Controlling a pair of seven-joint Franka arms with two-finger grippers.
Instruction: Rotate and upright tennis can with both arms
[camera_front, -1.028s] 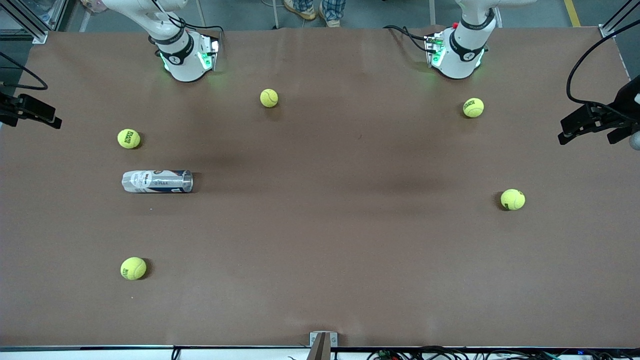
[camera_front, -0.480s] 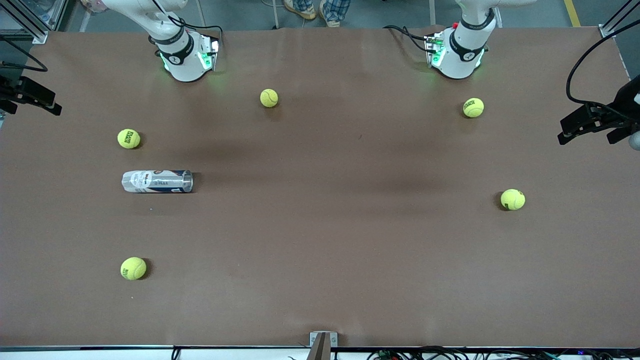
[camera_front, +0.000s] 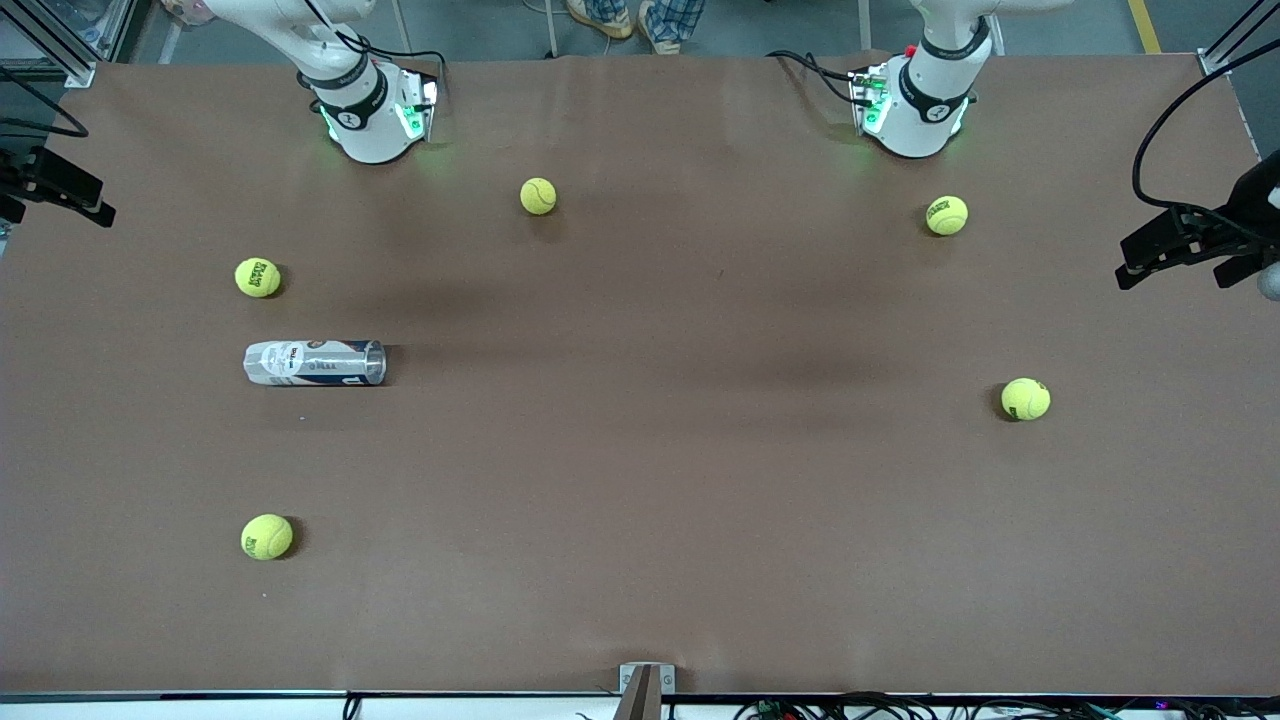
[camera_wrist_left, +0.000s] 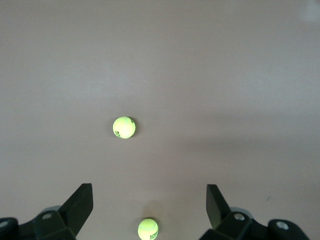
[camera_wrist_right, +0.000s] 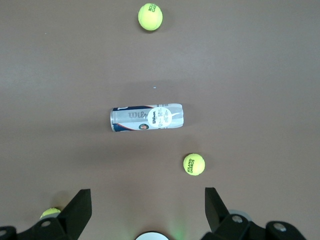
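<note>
While both arms wait high above the brown table (camera_front: 640, 500), the tennis can (camera_front: 315, 362) lies on its side in the left-middle of the front view, at the right arm's end of the table, between two tennis balls (camera_front: 257, 277) (camera_front: 266, 536). It is untouched. The right gripper (camera_wrist_right: 145, 212) hangs over it with fingers spread wide and empty; the left gripper (camera_wrist_left: 150, 207) hovers, equally spread and empty, over two balls at the frame's right. By its look the clear plastic tube is light, thin-walled and slick, likely to roll or dent under a hard squeeze. Its labelled mid-body appears the safest place to grip, across the narrow width, with the second arm steadying one end as it is tipped up.
</note>
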